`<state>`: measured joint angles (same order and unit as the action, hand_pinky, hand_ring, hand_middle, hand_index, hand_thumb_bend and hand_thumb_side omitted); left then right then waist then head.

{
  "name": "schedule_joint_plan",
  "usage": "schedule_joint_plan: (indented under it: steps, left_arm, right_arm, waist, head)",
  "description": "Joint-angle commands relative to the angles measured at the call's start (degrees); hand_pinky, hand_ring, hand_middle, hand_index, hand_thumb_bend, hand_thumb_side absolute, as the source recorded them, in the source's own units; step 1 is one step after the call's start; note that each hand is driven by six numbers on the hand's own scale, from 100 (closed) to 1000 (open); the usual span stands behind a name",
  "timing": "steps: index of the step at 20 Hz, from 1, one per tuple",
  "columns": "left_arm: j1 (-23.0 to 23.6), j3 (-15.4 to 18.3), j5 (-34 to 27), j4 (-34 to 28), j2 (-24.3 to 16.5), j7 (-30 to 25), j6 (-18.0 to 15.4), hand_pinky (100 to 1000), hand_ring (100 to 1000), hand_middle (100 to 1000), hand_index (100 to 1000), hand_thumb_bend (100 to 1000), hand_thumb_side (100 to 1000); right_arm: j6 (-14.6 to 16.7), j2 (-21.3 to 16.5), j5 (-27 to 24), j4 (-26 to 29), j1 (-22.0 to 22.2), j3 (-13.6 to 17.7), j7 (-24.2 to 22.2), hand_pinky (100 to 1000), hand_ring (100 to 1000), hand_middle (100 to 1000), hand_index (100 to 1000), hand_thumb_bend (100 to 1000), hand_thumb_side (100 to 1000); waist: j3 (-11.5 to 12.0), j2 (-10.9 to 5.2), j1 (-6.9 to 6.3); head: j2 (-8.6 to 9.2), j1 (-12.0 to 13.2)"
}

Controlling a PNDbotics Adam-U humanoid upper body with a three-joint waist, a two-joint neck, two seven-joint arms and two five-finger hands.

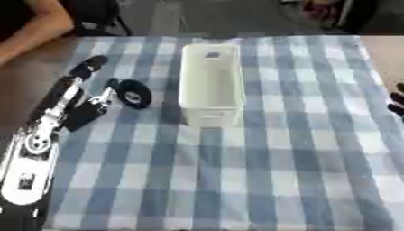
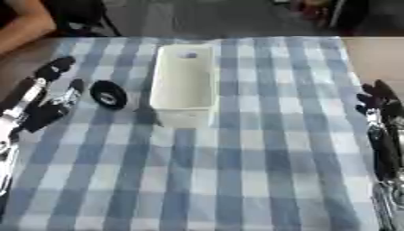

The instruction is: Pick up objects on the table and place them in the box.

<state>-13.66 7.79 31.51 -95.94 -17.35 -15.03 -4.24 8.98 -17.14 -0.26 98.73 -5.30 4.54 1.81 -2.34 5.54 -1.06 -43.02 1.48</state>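
1. the thing i'm after is a black ring-shaped object [image 1: 132, 93], like a roll of tape, lying on the blue-and-white checked cloth [image 1: 260, 171] just to the left of the box and a little short of its near end. it stands apart from the box wall, not touching it.
2. the box [image 1: 210, 81] is a cream, long, narrow bin in the middle of the table, its open top facing me. something small and dark shows at its far end; i can't make out what it is.
3. my left hand [image 1: 85, 97] is just beside the ring on its left, fingers spread and relaxed, one fingertip close to the rim. i can't tell whether it is touching. it holds nothing.
4. my right hand [image 2: 377, 100] rests at the right edge of the cloth, well apart from the box, fingers relaxed and pointing up, idle.
5. my judgement: the step in hand is the reach and grasp of the ring with the left hand; nothing has been lifted.
6. to do it well, i'd bring the thumb to one side of the rim and the fingers to the other, pinching across the rim so it doesn't get pushed along the cloth.
7. the ring could roll or skid toward the box if i nudge it sideways, so i'd come down from above.
8. once it's held, i'd lift it clear of the box wall before moving right, then let go over the open middle.
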Motion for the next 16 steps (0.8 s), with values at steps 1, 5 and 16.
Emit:
schedule_joint_plan:
  steps: [1,5,16]
  left_arm:
    - [-0.3,-0.1,-0.2,-0.6,-1.0,0.1,-0.1,1000,985,1000,1000,877,765]
    - [-0.4,-0.1,-0.2,-0.6,-1.1,0.0,-0.1,1000,985,1000,1000,875,764]
    - [-1.1,-1.5,8.9,0.2,-4.5,-1.7,0.2,1000,989,1000,1000,877,788]
  right_arm:
    - [0.2,-0.6,0.1,0.7,-0.3,0.2,-0.2,871,876,866,973,100,711]
    - [0.2,-0.6,0.1,0.7,-0.3,0.2,-0.2,871,876,866,973,100,711]
    - [0.2,-0.6,0.1,0.7,-0.3,0.2,-0.2,871,875,866,973,100,711]
  waist:
    - [0.0,-0.41,0.03]
    - [-0.1,-0.39,0.02]
    - [-0.3,-0.41,-0.08]
  head:
    - [0.73,-0.4]
    - [0.79,-0.4]
    - [0.96,-0.3]
